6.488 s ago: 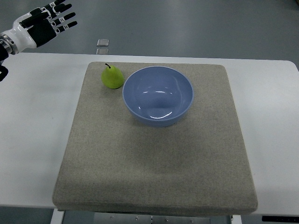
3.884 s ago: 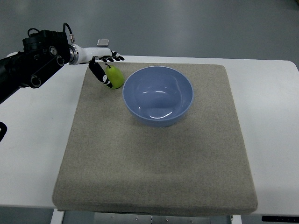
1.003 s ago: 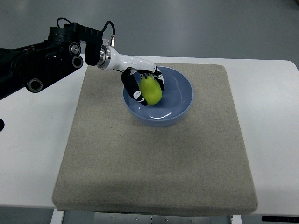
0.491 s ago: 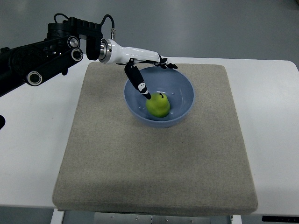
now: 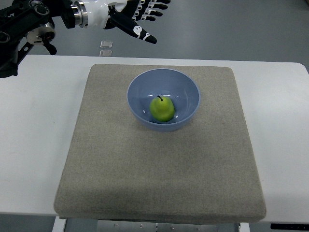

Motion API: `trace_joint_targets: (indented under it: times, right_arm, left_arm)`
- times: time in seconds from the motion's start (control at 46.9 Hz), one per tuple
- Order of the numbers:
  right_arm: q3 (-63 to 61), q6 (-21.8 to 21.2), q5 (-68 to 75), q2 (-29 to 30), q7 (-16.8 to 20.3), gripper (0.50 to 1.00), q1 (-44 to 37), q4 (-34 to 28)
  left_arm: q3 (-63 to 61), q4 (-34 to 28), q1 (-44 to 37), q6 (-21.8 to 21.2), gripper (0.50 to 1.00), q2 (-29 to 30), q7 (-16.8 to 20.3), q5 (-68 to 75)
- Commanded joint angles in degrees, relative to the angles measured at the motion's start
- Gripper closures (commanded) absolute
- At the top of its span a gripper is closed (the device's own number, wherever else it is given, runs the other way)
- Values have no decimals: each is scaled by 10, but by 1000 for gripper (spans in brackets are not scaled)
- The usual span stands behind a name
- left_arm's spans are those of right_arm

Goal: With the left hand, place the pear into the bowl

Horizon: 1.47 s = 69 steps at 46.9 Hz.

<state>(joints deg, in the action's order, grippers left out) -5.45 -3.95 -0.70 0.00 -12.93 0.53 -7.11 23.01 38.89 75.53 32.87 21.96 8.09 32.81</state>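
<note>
A green pear (image 5: 161, 109) with a dark stem lies inside the blue bowl (image 5: 186, 83), which stands on the grey mat (image 5: 159, 169). My left hand (image 5: 140, 17) is raised at the top of the picture, well above and behind the bowl, its black and white fingers spread and holding nothing. Its arm (image 5: 34, 24) enters from the upper left. The right arm is out of view.
The mat lies on a white table (image 5: 34, 140). Two small square plates (image 5: 106, 44) sit on the floor beyond the table's far edge.
The left hand has let go of the pear, which now rests in the bowl. The hand has lifted out of the bowl and drawn back up and to the left.
</note>
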Motion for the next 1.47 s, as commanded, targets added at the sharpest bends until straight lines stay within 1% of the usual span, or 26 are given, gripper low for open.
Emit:
trace_joint_targets:
  times: [0.0, 0.085, 0.213, 0.384, 0.662, 0.726, 0.832, 1.003, 1.088, 1.451]
  right_arm:
    - [0, 0, 0, 0, 0, 576, 0, 0]
    - [0, 0, 0, 0, 0, 574, 0, 0]
    - [0, 0, 0, 0, 0, 574, 0, 0]
    - [0, 0, 0, 0, 0, 574, 0, 1]
    - [0, 0, 0, 0, 0, 574, 0, 0]
    - [-1, -1, 2, 0, 0, 574, 0, 0]
    - [-1, -6, 2, 0, 0, 574, 0, -2]
    - [-1, -6, 0, 0, 0, 574, 0, -4]
    - [-1, -7, 0, 0, 0, 574, 0, -4]
    - [-2, -4, 0, 0, -4, 574, -3, -9]
  left_arm:
    - [0, -43, -11, -3, 504, 0, -4, -84]
    - [-4, -80, -21, -1, 504, 1, -6, -135]
    - [4, -129, -42, -2, 504, 1, -6, -167]
    - [2, -165, -71, -2, 504, 1, -8, -251]
    - [2, -178, -102, -3, 506, -2, -12, -379]
    - [2, -178, -108, -3, 504, -3, -24, -397]
    - [3, -178, -115, -3, 504, -5, -42, -412]
    - [3, -178, -124, -2, 504, -5, -47, -442]
    - [4, -176, -131, 2, 504, -5, -57, -445]
    - [15, -174, -144, 3, 504, -5, -65, -447]
